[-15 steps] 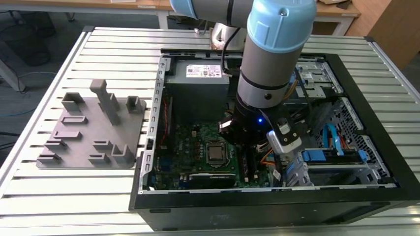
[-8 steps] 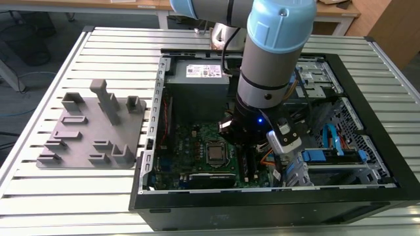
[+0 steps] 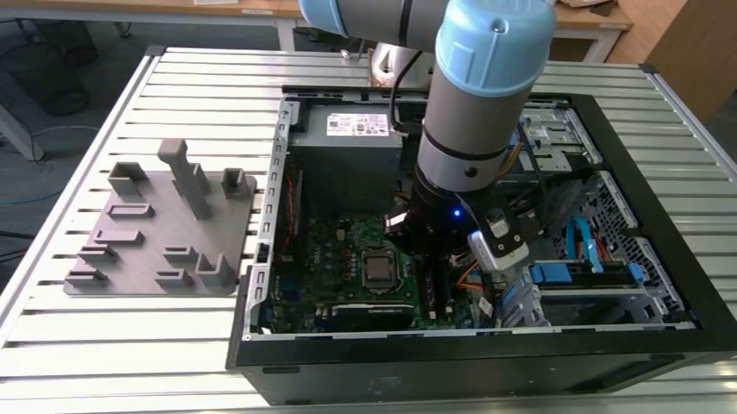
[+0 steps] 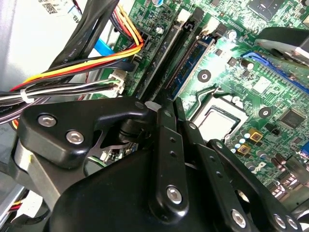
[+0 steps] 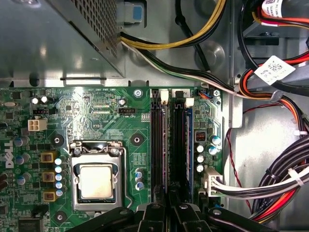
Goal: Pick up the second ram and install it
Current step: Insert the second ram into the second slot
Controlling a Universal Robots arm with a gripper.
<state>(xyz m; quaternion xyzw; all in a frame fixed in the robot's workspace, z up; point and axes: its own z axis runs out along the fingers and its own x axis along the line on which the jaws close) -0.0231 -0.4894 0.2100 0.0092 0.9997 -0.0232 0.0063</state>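
Observation:
A slim blue ram [image 4: 190, 65] stands seated in one of the long black slots of the green motherboard [image 5: 96, 106]; its blue edge [image 5: 189, 145] runs along the outer slot. Whether it is the second ram I cannot tell. My gripper [image 4: 171, 104] is down inside the open computer case, its black fingers closed together with no gap showing. The tips [image 5: 170, 198] hover just over the black slot [image 5: 158, 145] beside the blue stick. Whether they touch anything there is hidden. In the exterior view the arm's wrist [image 3: 461, 172] covers the gripper.
Bundles of coloured cables [image 4: 72, 63] crowd one side of the slots, and the processor socket [image 5: 96, 180] lies on the other. The power supply [image 3: 345, 129] fills the case's back. A grey fixture plate [image 3: 161, 228] lies outside the case, at the exterior view's left.

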